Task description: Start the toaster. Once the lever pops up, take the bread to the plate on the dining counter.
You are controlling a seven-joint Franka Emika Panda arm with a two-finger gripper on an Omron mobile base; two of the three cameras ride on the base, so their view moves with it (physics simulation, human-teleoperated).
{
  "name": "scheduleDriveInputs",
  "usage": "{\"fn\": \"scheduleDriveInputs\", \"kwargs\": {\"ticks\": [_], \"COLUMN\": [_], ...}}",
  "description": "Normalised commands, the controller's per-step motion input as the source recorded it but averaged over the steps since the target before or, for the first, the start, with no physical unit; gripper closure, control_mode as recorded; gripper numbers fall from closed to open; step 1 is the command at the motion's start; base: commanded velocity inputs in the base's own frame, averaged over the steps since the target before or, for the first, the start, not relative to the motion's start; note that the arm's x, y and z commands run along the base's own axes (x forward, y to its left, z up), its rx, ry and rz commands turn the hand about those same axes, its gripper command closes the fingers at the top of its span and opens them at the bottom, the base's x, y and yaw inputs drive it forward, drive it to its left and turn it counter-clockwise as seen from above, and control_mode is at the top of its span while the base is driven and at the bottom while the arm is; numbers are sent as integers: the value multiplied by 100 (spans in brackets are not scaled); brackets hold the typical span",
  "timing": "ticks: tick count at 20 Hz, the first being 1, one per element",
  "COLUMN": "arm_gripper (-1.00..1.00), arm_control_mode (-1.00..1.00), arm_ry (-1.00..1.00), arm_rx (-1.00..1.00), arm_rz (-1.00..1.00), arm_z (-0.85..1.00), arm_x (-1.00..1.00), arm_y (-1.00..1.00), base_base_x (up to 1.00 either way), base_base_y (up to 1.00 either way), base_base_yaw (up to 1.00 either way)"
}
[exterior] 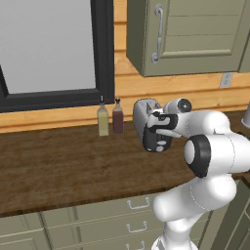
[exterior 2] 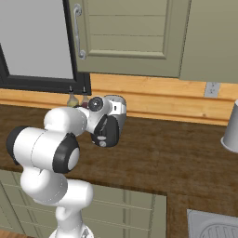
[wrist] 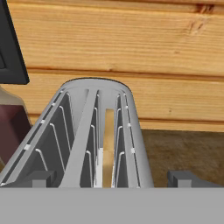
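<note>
The hand (wrist: 109,181) is hovering wide open, holding nothing, just above the toaster (wrist: 94,135) on the table (exterior: 58,166). The bread (wrist: 108,144) is sitting upright in one slot; likely light, stiff and crumbly, it is best pinched across its faces at the top edge.

My fingers (exterior: 157,128) hidden behind my dark hand, right against the toaster (exterior: 143,117) at its black end panel, two slim bottles (exterior: 110,117) just beyond it to the left, all standing on the wooden table (exterior: 63,168).
</note>
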Motion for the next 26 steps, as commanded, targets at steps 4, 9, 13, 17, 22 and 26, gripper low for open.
{"fn": "scheduleDriveInputs", "kwargs": {"ticks": [4, 9, 13, 17, 22, 26], "arm_gripper": [-100, -100, -100, -100, -100, -100], "arm_control_mode": [-100, -100, -100, -100, -100, -100], "arm_ry": [0, 0, 0, 0, 0, 0], "arm_rx": [0, 0, 0, 0, 0, 0], "arm_rz": [0, 0, 0, 0, 0, 0], "arm_z": [0, 0, 0, 0, 0, 0], "arm_x": [0, 0, 0, 0, 0, 0], "arm_y": [0, 0, 0, 0, 0, 0], "base_base_x": [0, 0, 0, 0, 0, 0], "base_base_y": [0, 0, 0, 0, 0, 0], "base_base_yaw": [0, 0, 0, 0, 0, 0]}}
